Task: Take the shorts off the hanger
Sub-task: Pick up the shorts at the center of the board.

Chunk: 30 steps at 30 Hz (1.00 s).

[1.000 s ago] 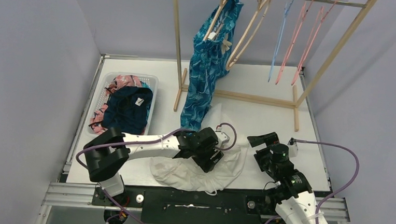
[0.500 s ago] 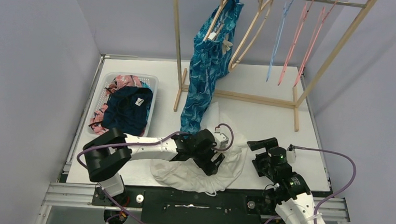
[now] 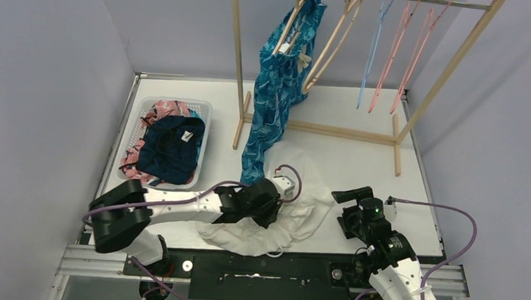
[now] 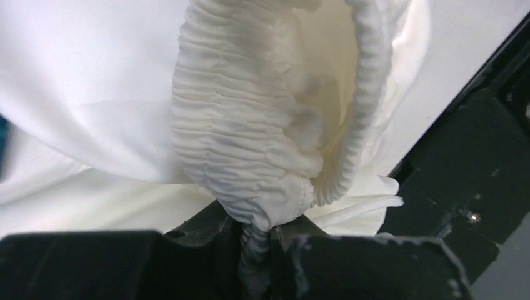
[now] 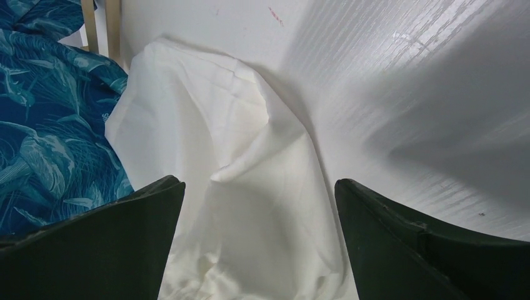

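White drawstring shorts (image 3: 301, 211) lie crumpled on the table near its front edge. My left gripper (image 3: 259, 216) rests on them, shut on a bunched fold of their elastic waistband (image 4: 250, 150); the pinched cloth shows between the jaws of the left gripper (image 4: 262, 240). Blue leaf-pattern shorts (image 3: 275, 88) hang from a wooden hanger (image 3: 293, 16) on the rack, their hem reaching the table. My right gripper (image 3: 342, 210) hovers to the right of the white shorts, open. Its fingers frame the white cloth (image 5: 250, 144) without touching it, with the blue shorts (image 5: 50, 125) at left.
A white basket (image 3: 206, 111) at the left holds navy shorts (image 3: 169, 147) over pink floral ones (image 3: 168, 108). The wooden rack (image 3: 239, 65) stands at the back with an empty wooden hanger (image 3: 333, 39), a blue one (image 3: 374, 52) and pink ones (image 3: 402, 54).
My left gripper has shut on the white shorts' waistband and pulled left, dragging the cloth with it. The right gripper has barely moved.
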Tool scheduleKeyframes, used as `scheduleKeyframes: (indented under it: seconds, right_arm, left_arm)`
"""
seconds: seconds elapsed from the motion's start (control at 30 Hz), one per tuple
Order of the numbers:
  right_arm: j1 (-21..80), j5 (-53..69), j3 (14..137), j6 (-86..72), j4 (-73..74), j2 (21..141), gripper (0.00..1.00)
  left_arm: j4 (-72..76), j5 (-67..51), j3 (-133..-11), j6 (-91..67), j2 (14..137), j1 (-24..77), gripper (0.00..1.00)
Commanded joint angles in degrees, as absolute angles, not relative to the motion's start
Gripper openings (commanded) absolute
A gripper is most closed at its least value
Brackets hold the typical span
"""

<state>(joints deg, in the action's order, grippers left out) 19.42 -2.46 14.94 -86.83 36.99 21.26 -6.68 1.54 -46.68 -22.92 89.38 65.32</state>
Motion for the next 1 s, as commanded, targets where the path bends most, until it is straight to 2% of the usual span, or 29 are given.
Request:
scheduleKeyframes:
  seconds: [0.0, 0.17, 0.3, 0.43, 0.67, 0.73, 0.83, 0.97]
  right_arm:
    - [19.0, -4.7, 15.3, -87.4, 35.2, 21.6, 0.96]
    - [19.0, -4.6, 14.7, -87.0, 33.8, 23.0, 0.96]
    - [19.0, -4.1, 13.7, -86.5, 32.5, 23.5, 0.96]
    - [18.9, -3.9, 12.6, -86.8, 31.1, 23.8, 0.96]
    - [18.9, -3.6, 12.4, -87.0, 28.3, 25.9, 0.96]
    - [18.9, -3.6, 12.1, -86.8, 28.3, 26.1, 0.96]
    - [18.9, -3.8, 10.8, -87.4, 27.2, 26.0, 0.96]
    - [18.9, -3.6, 11.4, -86.4, 26.9, 26.2, 0.96]
  left_arm:
    - [-6.0, 8.3, -45.6, -23.1, 75.4, 64.9, 0.00]
    - [-12.4, 16.7, -43.3, -24.2, 62.0, 61.0, 0.00]
    - [-18.7, 18.9, -43.8, -24.4, 54.8, 52.5, 0.00]
    - [-21.2, 22.7, -44.6, -24.1, 47.9, 49.7, 0.00]
    - [-27.6, 28.4, -50.5, -22.4, 46.3, 47.3, 0.00]
    - [-28.3, 31.8, -50.8, -27.4, 45.2, 47.3, 0.00]
    - [-21.7, 26.8, -48.1, -31.0, 44.3, 47.3, 0.00]
    - [-20.8, 24.7, -48.2, -30.7, 42.9, 47.3, 0.00]
